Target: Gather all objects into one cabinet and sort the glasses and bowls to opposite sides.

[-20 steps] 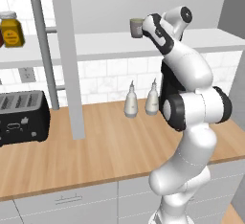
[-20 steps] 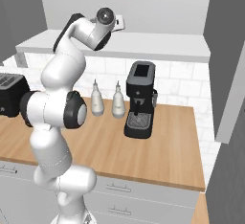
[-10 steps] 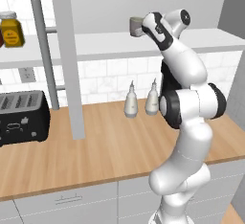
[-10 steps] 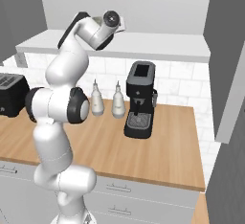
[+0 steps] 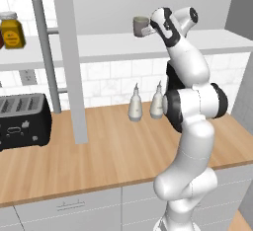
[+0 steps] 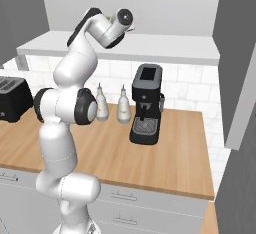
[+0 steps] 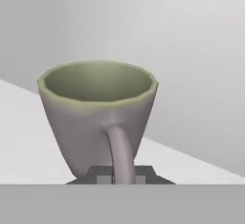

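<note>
A: Where is the mug (image 7: 95, 117)?
B: On the white shelf (image 5: 108, 45); your claw (image 7: 120, 176) pinches its handle.
A: Handling?
B: Likely rigid, glazed, breakable; a handle grip lets it swing, so move gently.

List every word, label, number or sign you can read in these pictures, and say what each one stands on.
None can be read.
Amber jar: a yellow label, with no legible lettering.
Toaster: small pale marks on its front, too small to read.
Coffee machine: no text visible.
Mug: plain, no print.
</note>
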